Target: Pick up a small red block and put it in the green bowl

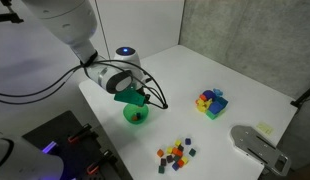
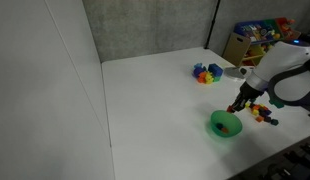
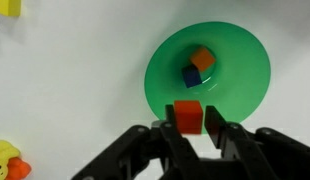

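Gripper (image 3: pixel 188 128) fingers clenched the small red block (image 3: pixel 188 113) between them, poised above the edge of the green bowl (image 3: pixel 160 75). Within the bowl lay an orange cube (image 3: pixel 202 59) and a blue cube (image 3: pixel 191 76); loose cubes (image 1: pixel 177 152) sat nearby on the white table (image 1: pixel 235 70).

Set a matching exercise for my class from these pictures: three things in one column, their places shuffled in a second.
Things:
1. small red block
2. orange cube
3. multicoloured block cluster

Places:
A. on the table, apart from the green bowl
B. gripped between the fingers of the gripper
C. inside the green bowl

Pairs: 1-B, 2-C, 3-A
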### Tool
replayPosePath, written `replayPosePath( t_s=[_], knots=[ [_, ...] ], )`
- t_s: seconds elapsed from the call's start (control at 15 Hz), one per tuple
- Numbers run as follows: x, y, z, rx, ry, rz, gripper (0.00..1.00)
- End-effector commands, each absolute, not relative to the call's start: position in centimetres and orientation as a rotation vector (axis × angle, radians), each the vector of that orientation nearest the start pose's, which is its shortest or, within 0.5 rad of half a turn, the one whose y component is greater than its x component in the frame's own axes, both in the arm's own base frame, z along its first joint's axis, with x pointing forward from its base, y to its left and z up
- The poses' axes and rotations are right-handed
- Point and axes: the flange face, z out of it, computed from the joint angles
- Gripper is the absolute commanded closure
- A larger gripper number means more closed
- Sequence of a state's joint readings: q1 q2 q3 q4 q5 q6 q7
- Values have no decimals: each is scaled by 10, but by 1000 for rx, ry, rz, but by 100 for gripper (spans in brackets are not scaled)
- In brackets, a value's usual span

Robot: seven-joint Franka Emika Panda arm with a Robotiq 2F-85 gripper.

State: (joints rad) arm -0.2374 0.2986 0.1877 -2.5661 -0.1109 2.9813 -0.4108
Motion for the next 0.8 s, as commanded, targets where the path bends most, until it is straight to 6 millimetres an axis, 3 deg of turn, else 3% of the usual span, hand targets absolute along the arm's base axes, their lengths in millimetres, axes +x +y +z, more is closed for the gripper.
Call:
replayPosePath(
  t_s=[0.0,0.27,0.73],
  knots=[
    [446,-10,186,-3063,-629,-153,32],
    [440,-25,208,-3100,-491,-102,1],
    [418,-67,289,-3226,-36,110,0]
  ],
)
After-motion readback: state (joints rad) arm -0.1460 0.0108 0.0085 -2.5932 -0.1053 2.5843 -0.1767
